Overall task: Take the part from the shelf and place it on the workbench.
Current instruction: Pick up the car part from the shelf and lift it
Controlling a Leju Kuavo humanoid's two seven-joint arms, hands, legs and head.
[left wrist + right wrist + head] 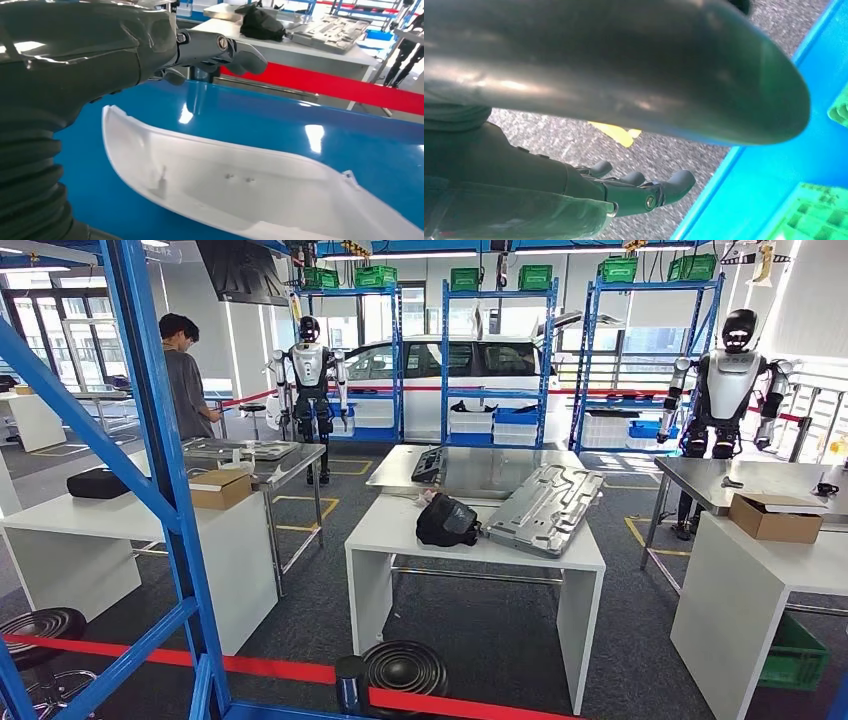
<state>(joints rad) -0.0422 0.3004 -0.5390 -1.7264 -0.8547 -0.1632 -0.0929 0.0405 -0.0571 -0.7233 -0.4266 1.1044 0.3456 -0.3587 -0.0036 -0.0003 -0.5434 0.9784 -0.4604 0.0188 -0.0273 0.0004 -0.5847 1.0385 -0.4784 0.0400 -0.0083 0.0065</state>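
Rope (270,668) runs between shelf (150,440) and workbench (400,525).

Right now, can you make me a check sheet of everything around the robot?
Surface: glossy blue shelf board; the white workbench stands beyond a red barrier tape.
Job's things: white part, a long shallow shell, lies on the shelf, not gripped.
Clutter: black bag and grey metal panel on the workbench; cardboard box on the neighbouring table.
Robot hands: left robot hand hovers above the part, empty; right robot hand hangs over grey floor, fingers apart, empty.
Cables: nothing seen.
Surroundings: blue racks, white car, two standing humanoids, a person.
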